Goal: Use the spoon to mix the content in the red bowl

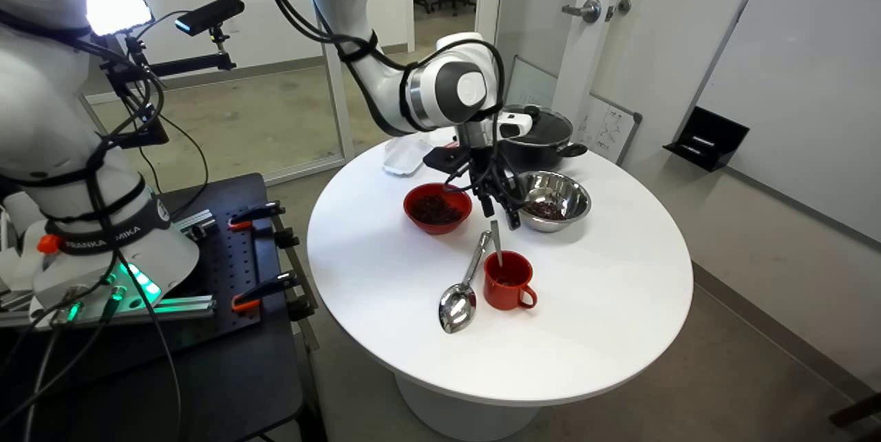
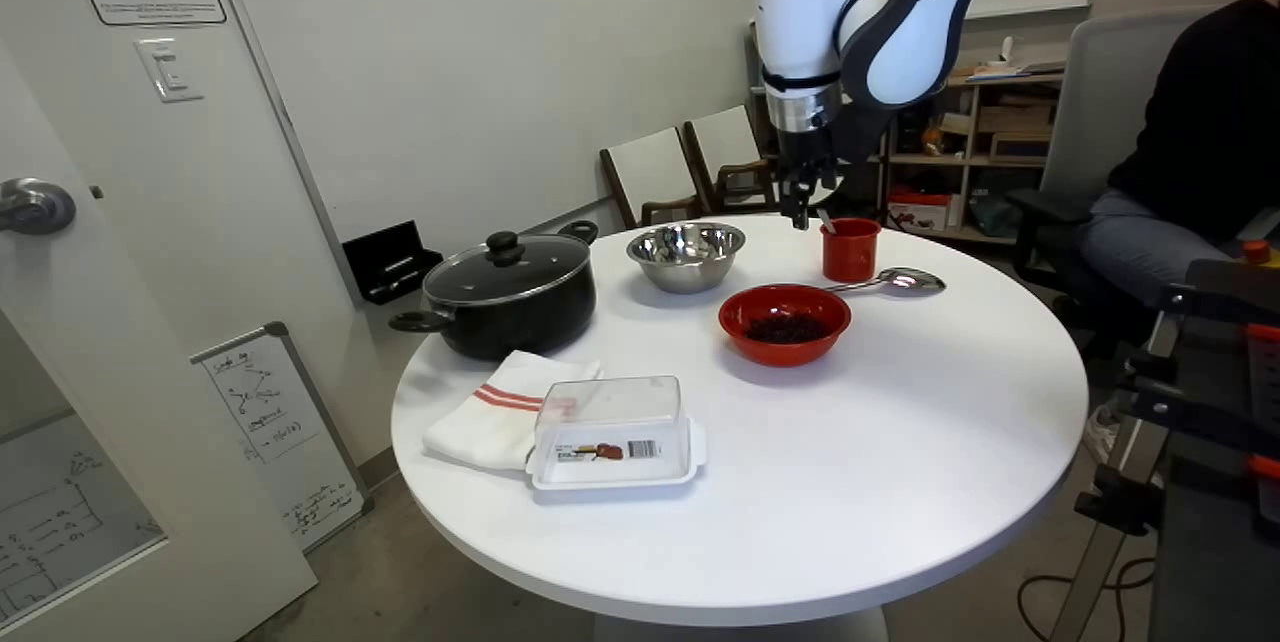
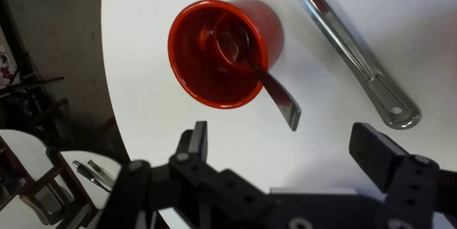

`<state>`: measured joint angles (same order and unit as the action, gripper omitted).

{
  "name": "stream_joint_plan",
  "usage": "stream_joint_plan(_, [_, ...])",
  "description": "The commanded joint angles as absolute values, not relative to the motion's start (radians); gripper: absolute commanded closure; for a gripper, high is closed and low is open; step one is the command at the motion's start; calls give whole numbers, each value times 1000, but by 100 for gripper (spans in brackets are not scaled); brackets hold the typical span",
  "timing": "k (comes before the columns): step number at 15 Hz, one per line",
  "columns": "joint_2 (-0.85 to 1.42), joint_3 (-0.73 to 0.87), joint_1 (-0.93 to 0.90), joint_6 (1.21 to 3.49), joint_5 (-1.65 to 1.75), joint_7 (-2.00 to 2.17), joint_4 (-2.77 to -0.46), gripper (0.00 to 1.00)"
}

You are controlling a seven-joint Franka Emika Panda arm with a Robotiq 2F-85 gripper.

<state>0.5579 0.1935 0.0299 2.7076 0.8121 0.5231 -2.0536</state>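
Jaws apart and empty, the gripper (image 3: 280, 140) hung near the spoon (image 3: 279, 95) in the red mug (image 3: 269, 25); I judged that proper grasping required centring the spoon before closing.

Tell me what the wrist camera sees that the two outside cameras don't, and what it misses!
Only in the wrist view, clearly: the head of the small spoon, inside the red mug.
Only in both exterior views: the red bowl, the lidded black pot.
In all three: the mug, the small spoon's handle, the big spoon, the open gripper.
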Motion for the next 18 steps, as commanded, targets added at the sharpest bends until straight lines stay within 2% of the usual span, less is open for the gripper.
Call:
stream_joint_plan(1, [580,220,-4,2640,747,480,-2021,0])
stream_joint_plan(10, [588,220,-16,2566,689,451,-2008,0])
stream_joint_plan(11, [590,222,-17,2564,685,448,-2007,4])
stream_joint_plan(13, [593,222,-18,2557,679,446,-2006,29])
stream_joint_plan(16, [595,224,-21,2551,677,444,-2005,33])
stream_joint_plan(18, [597,223,-22,2549,673,440,-2003,31])
